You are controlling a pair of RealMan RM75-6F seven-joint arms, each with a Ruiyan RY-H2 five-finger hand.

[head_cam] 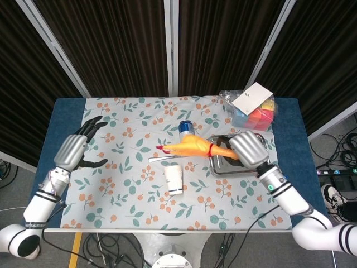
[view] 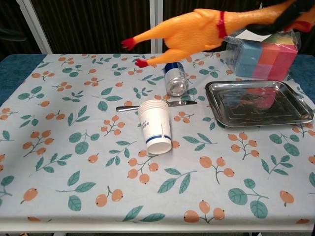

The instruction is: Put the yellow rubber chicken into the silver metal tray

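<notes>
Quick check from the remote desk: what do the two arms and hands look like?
Both arms are glossy white with black bands at the joints. The left hand has a silver-grey back and black fingers; the right hand shows the same silver-grey shell.
</notes>
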